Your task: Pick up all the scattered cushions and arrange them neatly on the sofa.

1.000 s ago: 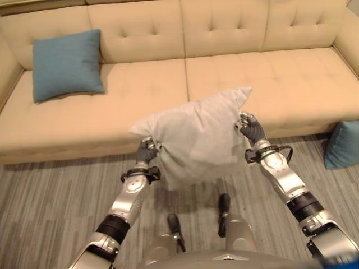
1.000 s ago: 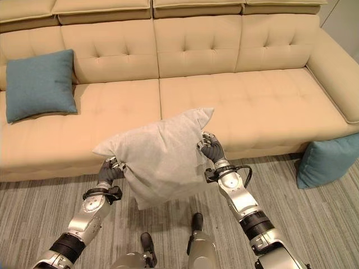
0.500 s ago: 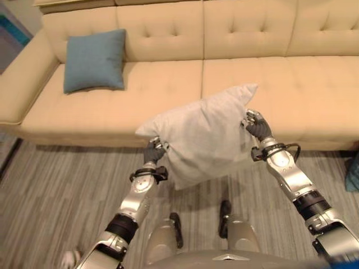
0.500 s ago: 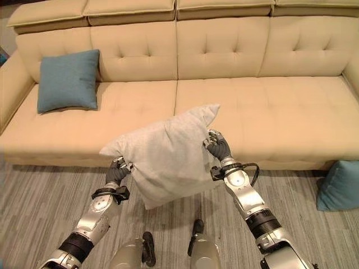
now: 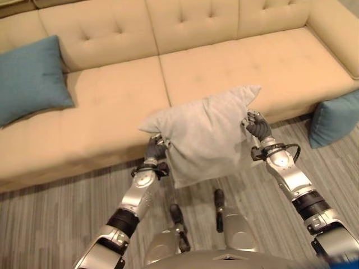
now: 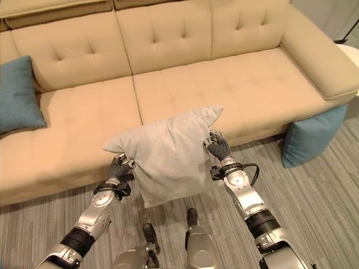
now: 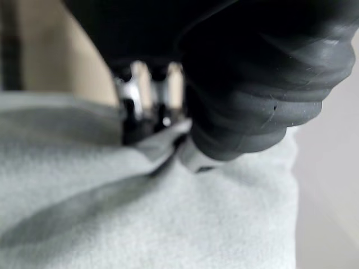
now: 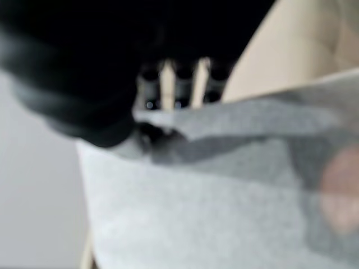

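Left to right: teal cushion leans upright against the sofa backrest at the left end of the seat, well apart from everything else. Left hand comes up from lower left, fingers curled and pinching the left edge of the grey cushion just below its upper-left corner; the left wrist view shows cloth bunched under the dark ribbed cover with the fingers wrapped into the fabric fold. Grey cushion hangs in the air between both hands, off the floor and in front of the sofa's front edge, roughly over the seam between the two seat sections, not touching the seat. Its long axis runs diagonal, low on the robot's left and high on the right, with one corner pointing up and right toward the seat and the opposite edge sagging down toward the floor. Broad face is turned toward the head camera. Right hand comes in from lower right, fingers closed on the cushion's upper-right edge just below the raised corner; the right wrist view shows the cloth edge clamped against the fingers. Cushion body sits between the two hands, each grip at an outer edge, none of it wrapped around a palm. Far right: second teal cushion stands on the floor, leaning against the sofa's front by the right armrest.
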`<state>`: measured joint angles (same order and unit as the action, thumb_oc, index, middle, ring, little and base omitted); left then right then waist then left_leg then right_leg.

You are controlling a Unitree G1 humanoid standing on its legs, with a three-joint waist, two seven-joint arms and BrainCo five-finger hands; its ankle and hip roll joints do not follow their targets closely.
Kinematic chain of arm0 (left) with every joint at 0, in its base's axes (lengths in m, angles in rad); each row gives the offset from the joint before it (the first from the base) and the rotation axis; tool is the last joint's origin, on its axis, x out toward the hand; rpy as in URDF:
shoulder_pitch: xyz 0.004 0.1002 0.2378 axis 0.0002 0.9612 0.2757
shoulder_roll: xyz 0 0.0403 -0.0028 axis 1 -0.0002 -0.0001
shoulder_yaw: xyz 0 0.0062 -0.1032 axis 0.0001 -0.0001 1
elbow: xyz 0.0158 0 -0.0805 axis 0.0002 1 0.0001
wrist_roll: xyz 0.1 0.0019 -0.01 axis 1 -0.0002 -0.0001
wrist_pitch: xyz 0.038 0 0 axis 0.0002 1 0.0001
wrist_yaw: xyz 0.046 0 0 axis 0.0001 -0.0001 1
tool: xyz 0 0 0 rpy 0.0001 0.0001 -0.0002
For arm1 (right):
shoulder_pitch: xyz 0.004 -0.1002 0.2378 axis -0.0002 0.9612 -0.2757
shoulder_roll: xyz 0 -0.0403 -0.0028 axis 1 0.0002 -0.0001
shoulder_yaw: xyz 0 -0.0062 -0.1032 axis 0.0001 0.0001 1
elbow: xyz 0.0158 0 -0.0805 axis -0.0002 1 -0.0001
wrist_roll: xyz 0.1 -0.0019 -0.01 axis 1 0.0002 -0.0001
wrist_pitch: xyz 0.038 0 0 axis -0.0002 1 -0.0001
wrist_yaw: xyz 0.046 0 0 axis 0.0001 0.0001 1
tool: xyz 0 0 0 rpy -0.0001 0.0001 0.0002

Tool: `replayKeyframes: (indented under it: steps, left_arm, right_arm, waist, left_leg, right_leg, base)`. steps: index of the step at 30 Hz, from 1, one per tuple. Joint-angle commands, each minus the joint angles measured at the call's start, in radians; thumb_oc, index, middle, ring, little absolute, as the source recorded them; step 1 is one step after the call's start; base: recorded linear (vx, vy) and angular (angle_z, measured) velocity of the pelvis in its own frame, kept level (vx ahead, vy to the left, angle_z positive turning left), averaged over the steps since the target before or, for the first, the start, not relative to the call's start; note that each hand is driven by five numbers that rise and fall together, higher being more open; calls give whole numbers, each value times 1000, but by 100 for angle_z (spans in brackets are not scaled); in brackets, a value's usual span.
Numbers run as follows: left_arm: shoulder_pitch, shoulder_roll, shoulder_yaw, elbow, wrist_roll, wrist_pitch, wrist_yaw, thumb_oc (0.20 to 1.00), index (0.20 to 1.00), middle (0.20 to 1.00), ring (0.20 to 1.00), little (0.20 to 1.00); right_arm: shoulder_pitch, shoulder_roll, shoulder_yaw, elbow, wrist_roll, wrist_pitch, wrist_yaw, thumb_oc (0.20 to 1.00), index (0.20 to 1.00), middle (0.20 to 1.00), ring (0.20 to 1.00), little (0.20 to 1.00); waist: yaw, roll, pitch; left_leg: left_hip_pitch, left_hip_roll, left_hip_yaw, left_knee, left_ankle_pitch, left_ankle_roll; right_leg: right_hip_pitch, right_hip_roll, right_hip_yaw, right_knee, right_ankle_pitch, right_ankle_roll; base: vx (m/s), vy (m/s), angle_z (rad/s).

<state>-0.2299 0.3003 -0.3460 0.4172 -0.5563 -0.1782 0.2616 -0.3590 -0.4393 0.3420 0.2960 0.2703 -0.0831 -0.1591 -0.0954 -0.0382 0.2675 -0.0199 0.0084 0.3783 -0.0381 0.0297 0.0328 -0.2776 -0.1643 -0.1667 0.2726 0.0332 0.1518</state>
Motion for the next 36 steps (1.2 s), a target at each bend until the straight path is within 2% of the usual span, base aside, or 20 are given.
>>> replayKeyframes:
  steps: [1, 5, 8, 9, 11, 12, 14, 15, 16, 20, 22, 24, 25, 26, 28, 29, 30, 32, 33, 36]
  left_arm:
    - [-105, -40, -56, -133, 57, -82, -80, 200, 200, 200, 200, 200]
    - [-95, -40, -48, -135, 60, -79, -87, 200, 200, 200, 200, 200]
    - [-91, -39, -37, -128, 60, -78, -90, 200, 200, 200, 200, 200]
    - [-86, -41, -33, -127, 65, -79, -88, 200, 200, 200, 200, 200]
    - [-84, -41, -27, -127, 65, -82, -87, 200, 200, 200, 200, 200]
    - [-81, -42, -23, -125, 65, -83, -86, 200, 200, 200, 200, 200]
    - [-73, -43, -22, -117, 59, -85, -89, 200, 200, 200, 200, 200]
    - [-73, -44, -22, -117, 59, -85, -89, 200, 200, 200, 200, 200]
    - [-67, -50, -21, -116, 59, -86, -94, 200, 200, 200, 200, 200]
    - [-44, -64, -22, -130, 41, -85, -111, 200, 200, 200, 200, 200]
    - [-40, -68, -17, -135, 33, -86, -112, 200, 200, 200, 200, 200]
    - [-40, -73, -15, -129, 22, -85, -116, 200, 200, 200, 200, 200]
    - [-43, -71, -18, -129, 22, -86, -118, 200, 200, 200, 200, 200]
    - [-43, -72, -26, -128, 22, -84, -112, 200, 200, 200, 200, 200]
    - [-53, -87, -30, -125, 16, -77, -108, 200, 200, 200, 200, 200]
    - [-53, -87, -30, -125, 16, -77, -108, 200, 200, 200, 200, 200]
    - [-54, -94, -20, -113, 34, -87, -83, 200, 200, 200, 200, 200]
    - [-48, -89, -20, -118, 28, -84, -96, 200, 200, 200, 200, 200]
    - [-45, -87, -23, -123, 32, -84, -101, 200, 200, 200, 200, 200]
    - [-29, -69, -9, -142, 30, -87, -104, 200, 200, 200, 200, 200]
  right_arm:
    - [-111, 120, 91, -112, 0, -95, 87, 200, 200, 200, 200, 200]
    - [-100, 115, 91, -125, -8, -99, 91, 200, 200, 200, 200, 200]
    - [-97, 118, 95, -128, -10, -100, 95, 200, 200, 200, 200, 200]
    - [-96, 119, 104, -125, -25, -100, 95, 200, 200, 200, 200, 200]
    - [-101, 121, 111, -131, -41, -97, 91, 200, 200, 200, 200, 200]
    - [-101, 122, 113, -132, -46, -96, 93, 200, 200, 200, 200, 200]
    - [-92, 112, 116, -136, -53, -95, 99, 200, 200, 200, 200, 200]
    - [-92, 112, 116, -136, -53, -95, 99, 200, 200, 200, 200, 200]
    - [-77, 114, 117, -140, -57, -89, 107, 200, 200, 200, 200, 200]
    - [-61, 98, 118, -153, -54, -90, 120, 200, 200, 200, 200, 200]
    - [-66, 93, 121, -158, -53, -93, 122, 200, 200, 200, 200, 200]
    - [-57, 81, 123, -176, -40, -96, 128, 200, 200, 200, 200, 200]
    - [-55, 78, 123, -178, -35, -98, 129, 200, 200, 200, 200, 200]
    - [-51, 73, 124, -177, -37, -100, 125, 200, 200, 200, 200, 200]
    - [-45, 69, 116, -183, -44, -95, 120, 200, 200, 200, 200, 200]
    - [-45, 69, 116, -183, -44, -95, 120, 200, 200, 200, 200, 200]
    - [-22, 81, 102, -166, -38, -109, 110, 200, 200, 200, 200, 200]
    - [-19, 88, 105, -168, -31, -101, 123, 200, 200, 200, 200, 200]
    - [-32, 94, 113, -160, -36, -103, 127, 200, 200, 200, 200, 200]
    - [-20, 107, 110, -157, -23, -95, 143, 200, 200, 200, 200, 200]
  waist:
    - [17, -20, -48]
    - [8, -22, -64]
    - [4, -27, -69]
    - [1, -30, -68]
    - [1, -32, -67]
    - [0, -32, -67]
    - [-13, -35, -67]
    - [-13, -35, -67]
    - [-7, -31, -71]
    - [-7, -23, -79]
    - [-6, -17, -89]
    - [-1, -24, -93]
    - [7, -28, -86]
    - [10, -34, -81]
    - [4, -33, -80]
    - [4, -35, -82]
    - [25, -47, -64]
    - [23, -49, -68]
    - [29, -51, -62]
    - [16, -54, -62]
  left_leg:
    - [-22, 25, -35, 65, -30, -64]
    - [-3, 11, -47, 49, -50, -70]
    - [17, 3, -52, 43, -67, -76]
    - [26, -6, -60, 55, -84, -76]
    - [44, -10, -56, 61, -101, -79]
    - [50, -12, -58, 64, -109, -79]
    - [63, -20, -70, 81, -132, -83]
    - [62, -20, -69, 83, -133, -83]
    - [73, -19, -70, 102, -150, -86]
    - [78, -14, -88, 169, -181, -105]
    - [74, 11, -90, 219, -172, -124]
    - [28, 78, -69, 386, -72, -186]
    - [6, 85, -82, 434, -51, -200]
    - [-7, 85, -88, 429, -57, -195]
    - [-42, 75, -52, 274, -101, -162]
    - [-43, 70, -51, 268, -96, -160]
    - [-89, 70, -84, 161, -32, -138]
    - [-71, 56, -94, 146, -46, -131]
    - [-67, 31, -113, 133, -49, -118]
    - [-44, 23, -84, 93, -46, -97]
  right_leg:
    - [25, -14, -54, 25, 77, 50]
    - [-2, -11, -75, -106, 87, 34]
    - [-7, -21, -76, -187, 116, 44]
    - [-18, -28, -59, -223, 144, 55]
    - [-27, -49, -83, -254, 170, 63]
    - [-28, -52, -79, -265, 175, 65]
    - [-34, -56, -27, -254, 192, 78]
    - [-35, -57, -26, -252, 191, 78]
    - [-20, -84, -71, -242, 194, 77]
    - [7, -94, -112, -223, 190, 70]
    - [28, -76, -152, -235, 170, 59]
    - [86, -47, -188, -251, 135, 27]
    - [97, -39, -197, -253, 124, 16]
    - [98, -36, -204, -248, 113, 11]
    - [90, -33, -216, -233, 104, 29]
    - [87, -36, -215, -233, 106, 30]
    - [102, -2, -175, -211, 95, 31]
    - [94, 0, -174, -201, 95, 35]
    - [75, 2, -157, -164, 105, 40]
    - [12, -19, -122, -66, 128, 68]
  base:
    - [177, 66, 9]
    - [207, 16, 8]
    - [207, -47, 7]
    - [228, -63, 16]
    - [253, -83, 13]
    - [224, -88, 8]
    - [222, -93, 8]
    - [244, -110, 13]
    - [145, -66, 8]
    - [247, -130, 11]
    - [216, -200, 34]
    - [244, -273, 27]
    - [120, -173, 7]
    - [83, -97, -10]
    - [76, -17, -25]
    - [109, 41, -10]
    - [67, 23, 7]
    - [64, 75, -31]
    - [29, 125, -96]
    - [28, 146, -140]
